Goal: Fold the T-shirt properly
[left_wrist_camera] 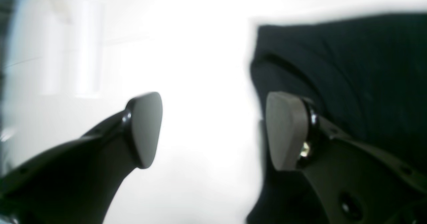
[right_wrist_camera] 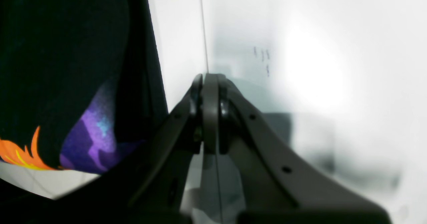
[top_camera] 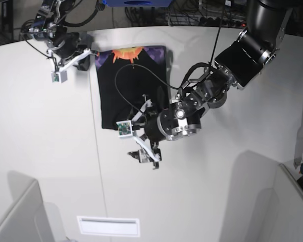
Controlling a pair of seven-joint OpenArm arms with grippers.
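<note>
Nearest the base camera, the left gripper hangs just off the near edge of the T-shirt, its jaws spread apart with nothing between them. The black shirt lies folded flat on the white table. Beyond, at the printed far end, the right gripper is pressed closed, holding nothing

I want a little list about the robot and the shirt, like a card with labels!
shirt: black T-shirt, folded into a rectangle, flat on the white table
picture on shirt: orange and purple print at the far edge
left gripper: open, nothing between the pads, at the shirt's near edge
right gripper: shut, holding nothing, beside the shirt's far corner
</note>
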